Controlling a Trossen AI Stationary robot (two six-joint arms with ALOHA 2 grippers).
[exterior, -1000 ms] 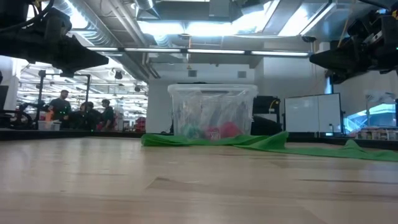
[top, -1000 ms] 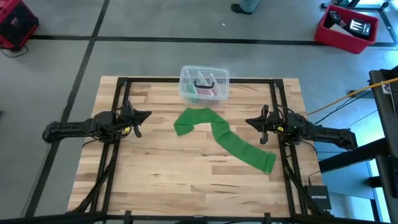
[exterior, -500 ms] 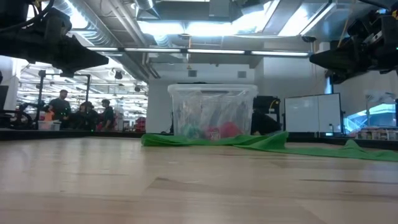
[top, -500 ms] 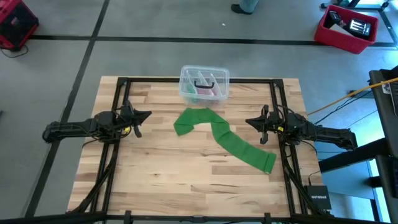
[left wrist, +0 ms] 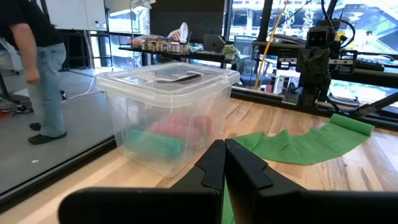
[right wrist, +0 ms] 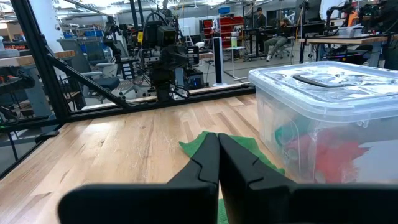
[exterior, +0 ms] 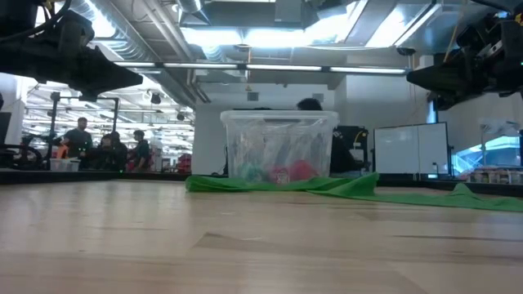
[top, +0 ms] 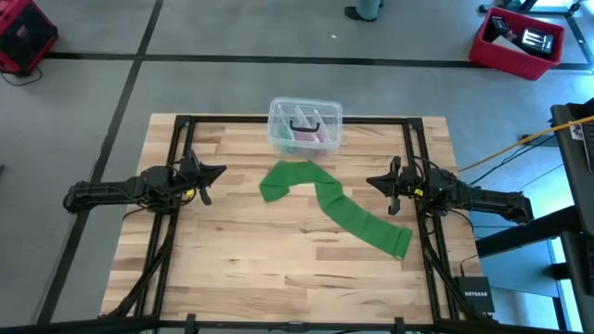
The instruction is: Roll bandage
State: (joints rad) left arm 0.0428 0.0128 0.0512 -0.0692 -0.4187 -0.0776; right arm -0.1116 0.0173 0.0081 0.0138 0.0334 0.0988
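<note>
Comparing this moment with the second before it, you find nothing on the worktop (top: pixel 278 269) changed: both arms sit where they were and the bandage (top: pixel 336 208) has not shifted. Only a person passing behind the plastic box (exterior: pixel 279 145) in the low view is new.

Bandage: a bright green strip lying mostly unrolled and flat on the worktop, running in a loose S from just in front of the plastic box toward the right arm's near corner. One end is bunched near the box; the other lies in a small roll beside the right arm's frame rail. Only a short part of it is rolled so far.

Left hand (top: pixel 220 171): parked at the left side of the worktop, pointing inward, well apart from the bandage. Its fingers (left wrist: pixel 214 163) are pressed together on nothing.

Right hand (top: pixel 372 181): parked at the right side, pointing inward, near the bandage's middle bend but not touching it. Its fingers (right wrist: pixel 219 155) are likewise together and empty.

Reading for the task: with no motion and no contact, you should judge the rolling as not under way. The first move will probably call for one hand to open and take an end of the strip; the rolled far end looks the easier start.
</note>
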